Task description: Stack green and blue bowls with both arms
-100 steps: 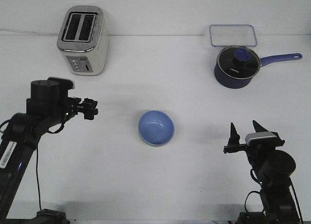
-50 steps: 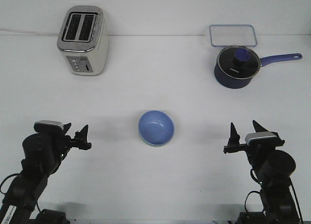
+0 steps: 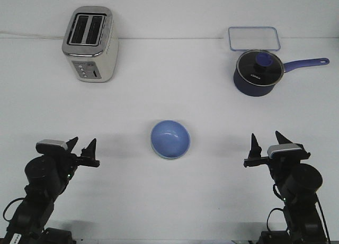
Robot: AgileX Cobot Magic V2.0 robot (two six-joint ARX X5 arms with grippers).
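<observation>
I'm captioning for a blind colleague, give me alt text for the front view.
A blue bowl sits nested in a green bowl at the table's centre, with the open left claw and right claw apart either side. Behind stand a toaster, a lidded saucepan and a clear tray.

A silver two-slot toaster stands upright at the far left of the white table. At the far right sits a dark blue saucepan with a glass lid and a long blue handle pointing right. Just behind the saucepan lies a clear rectangular container lid with a blue rim, flat on the table.
</observation>
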